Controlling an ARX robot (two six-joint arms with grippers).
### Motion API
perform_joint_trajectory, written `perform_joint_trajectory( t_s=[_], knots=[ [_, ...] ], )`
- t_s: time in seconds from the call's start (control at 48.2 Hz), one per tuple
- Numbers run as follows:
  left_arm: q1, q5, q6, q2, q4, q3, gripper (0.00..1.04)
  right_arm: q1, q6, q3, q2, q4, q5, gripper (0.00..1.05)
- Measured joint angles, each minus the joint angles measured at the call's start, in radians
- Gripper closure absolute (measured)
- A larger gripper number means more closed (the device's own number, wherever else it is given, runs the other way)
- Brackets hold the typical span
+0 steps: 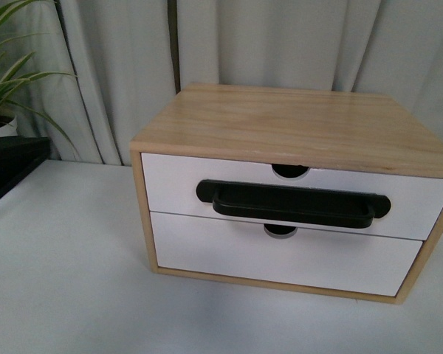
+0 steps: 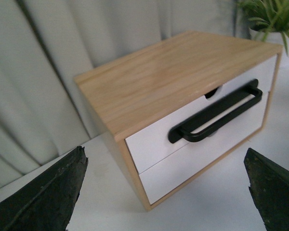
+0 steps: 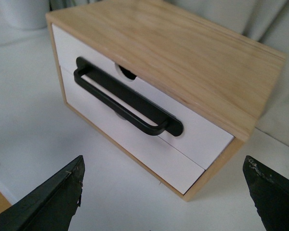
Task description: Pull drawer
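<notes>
A small wooden cabinet [image 1: 288, 122] stands on the white table. Its upper drawer [image 1: 177, 184] has a white front, a long black bar handle [image 1: 292, 204] and a half-round notch [image 1: 290, 170] in its top edge; it sits flush and closed. Part of my left arm shows at the left edge of the front view. My left gripper [image 2: 166, 192] hangs open, well back from the cabinet's left front corner, with the drawer [image 2: 149, 144] and handle [image 2: 216, 113] ahead. My right gripper [image 3: 164, 192] is open too, back from the right front corner, facing the drawer [image 3: 207, 137] and handle [image 3: 127, 101].
Below the handled drawer is a plain white drawer front [image 1: 280, 258] with only a notch. A potted plant [image 1: 4, 81] stands at the far left. Grey curtains [image 1: 280, 40] hang behind the cabinet.
</notes>
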Motion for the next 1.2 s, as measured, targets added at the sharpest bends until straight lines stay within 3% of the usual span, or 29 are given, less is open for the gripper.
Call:
perform_joint_trajectory(
  t_s=[0.166, 0.228, 0.394, 0.664, 0.933, 1.203],
  knots=[
    [-0.077, 0.193, 0.195, 0.259, -0.18, 0.245, 0.06, 0.026, -0.187, 0.137, 0.228, -0.006, -0.048, 0.09],
    [-0.122, 0.206, 0.276, 0.29, -0.276, 0.305, 0.06, 0.038, -0.254, 0.179, 0.29, -0.038, -0.058, 0.09],
    [-0.224, 0.185, 0.509, 0.385, -0.517, 0.439, 0.06, 0.073, -0.401, 0.228, 0.362, -0.122, -0.059, 0.09],
    [-0.302, 0.093, 0.732, 0.507, -0.701, 0.584, 0.06, 0.148, -0.537, 0.28, 0.471, -0.132, -0.013, 0.09],
    [-0.34, -0.026, 0.867, 0.594, -0.746, 0.657, 0.06, 0.204, -0.607, 0.343, 0.538, -0.168, 0.019, 0.09],
    [-0.367, -0.058, 0.923, 0.639, -0.776, 0.697, 0.06, 0.217, -0.658, 0.365, 0.589, -0.181, 0.032, 0.09]
  ],
)
